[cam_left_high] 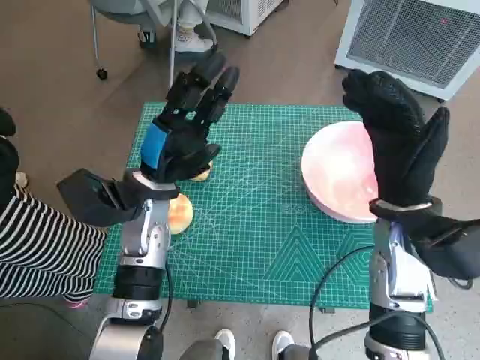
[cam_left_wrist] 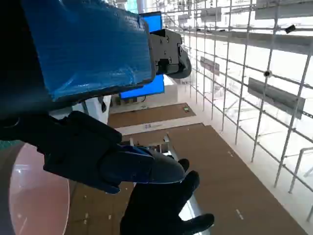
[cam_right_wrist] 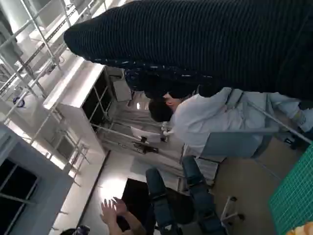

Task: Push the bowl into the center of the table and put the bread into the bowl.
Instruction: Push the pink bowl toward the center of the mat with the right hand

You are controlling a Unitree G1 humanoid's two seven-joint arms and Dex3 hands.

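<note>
The pink bowl (cam_left_high: pixel 337 174) sits on the right side of the green cutting mat (cam_left_high: pixel 262 225), near its right edge. The bread (cam_left_high: pixel 181 214) lies at the mat's left edge, with a second bit of bread (cam_left_high: pixel 202 175) showing just beyond it. My left hand (cam_left_high: pixel 187 127) is raised above the bread, fingers stretched out and apart, holding nothing. My gloved right hand (cam_left_high: pixel 397 142) stands upright and flat over the bowl's right part, hiding it, also empty. The left wrist view shows the bowl (cam_left_wrist: pixel 29 196) and the gloved hand (cam_left_wrist: pixel 161 208).
A white grilled appliance (cam_left_high: pixel 412 37) stands on the floor beyond the table's far right corner. Chair legs and a person's shoes (cam_left_high: pixel 187 39) are behind the table. A person's striped sleeve (cam_left_high: pixel 37 251) is at the left. Feet (cam_left_high: pixel 217 345) show at the near edge.
</note>
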